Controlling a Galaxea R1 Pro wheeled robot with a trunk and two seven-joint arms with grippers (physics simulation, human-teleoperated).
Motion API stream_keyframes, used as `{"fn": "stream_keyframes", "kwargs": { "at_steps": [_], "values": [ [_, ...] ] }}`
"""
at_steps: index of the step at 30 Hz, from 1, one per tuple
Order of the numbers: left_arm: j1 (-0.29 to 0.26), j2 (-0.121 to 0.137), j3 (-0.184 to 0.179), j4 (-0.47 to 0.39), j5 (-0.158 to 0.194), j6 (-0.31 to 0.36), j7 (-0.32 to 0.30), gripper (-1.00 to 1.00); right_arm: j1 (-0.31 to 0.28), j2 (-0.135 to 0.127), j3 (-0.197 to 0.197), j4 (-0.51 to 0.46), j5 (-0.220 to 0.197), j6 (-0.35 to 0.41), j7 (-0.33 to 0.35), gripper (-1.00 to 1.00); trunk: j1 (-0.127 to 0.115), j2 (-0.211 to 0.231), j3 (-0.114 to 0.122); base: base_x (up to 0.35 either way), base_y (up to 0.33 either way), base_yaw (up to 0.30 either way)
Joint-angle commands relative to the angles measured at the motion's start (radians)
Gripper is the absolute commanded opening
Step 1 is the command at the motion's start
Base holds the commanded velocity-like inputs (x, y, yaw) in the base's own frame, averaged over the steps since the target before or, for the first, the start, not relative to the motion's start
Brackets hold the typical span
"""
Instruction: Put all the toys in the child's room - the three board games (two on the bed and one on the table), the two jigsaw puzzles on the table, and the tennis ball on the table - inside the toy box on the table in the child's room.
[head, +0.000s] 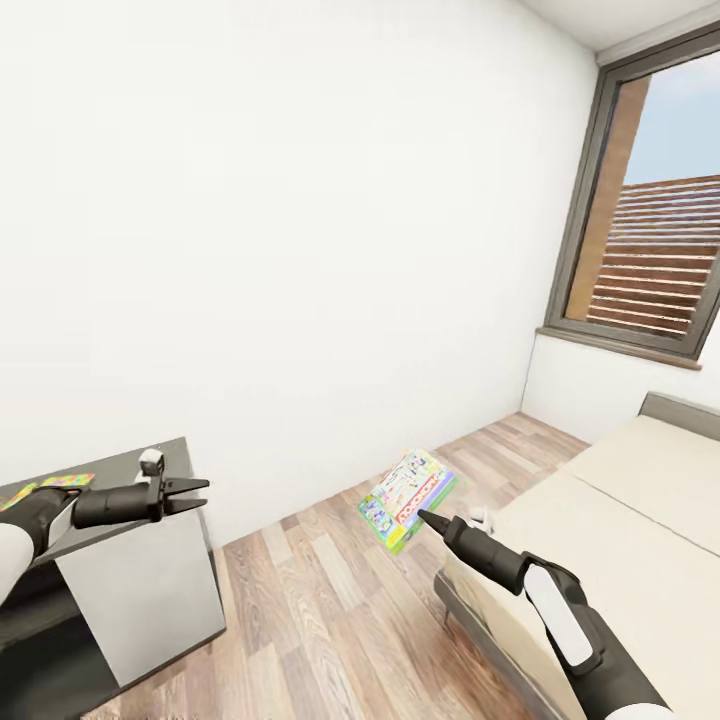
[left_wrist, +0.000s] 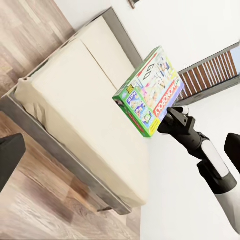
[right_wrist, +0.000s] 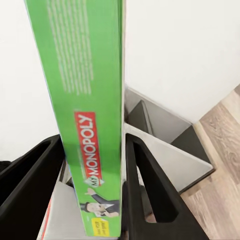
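While the right gripper's (right_wrist: 92, 165) jaws clamp a board game (right_wrist: 85, 100), head view shows left gripper (head: 190, 492) parted

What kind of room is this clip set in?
Most likely a bedroom, simulated: a single bed with a plain beige mattress, wood-plank floor, white walls and a grey-framed window. The right gripper carries a board game, which hints at a child's room.

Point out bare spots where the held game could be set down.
The bed mattress beside the right gripper is bare all along. The table has a bare patch by the left gripper; its far end holds puzzles.
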Motion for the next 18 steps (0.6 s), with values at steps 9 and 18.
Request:
{"fn": "stream_keyframes", "kwargs": {
  "at_steps": [9, 18],
  "values": [
    [-0.001, -0.001, 0.007, 0.000, -0.012, 0.012, -0.005, 1.00, -0.001, -0.001, 0.001, -0.001, -0.009, 0.005, -0.001, -1.00, -0.034, 0.062, 0.033, -0.040, -0.025, 0.269],
    [-0.001, -0.001, 0.006, -0.001, -0.012, 0.010, -0.005, 1.00, -0.001, -0.001, 0.001, -0.001, -0.009, 0.005, -0.001, -1.00, -0.069, 0.125, 0.068, -0.099, -0.102, 0.269]
  ]
}}
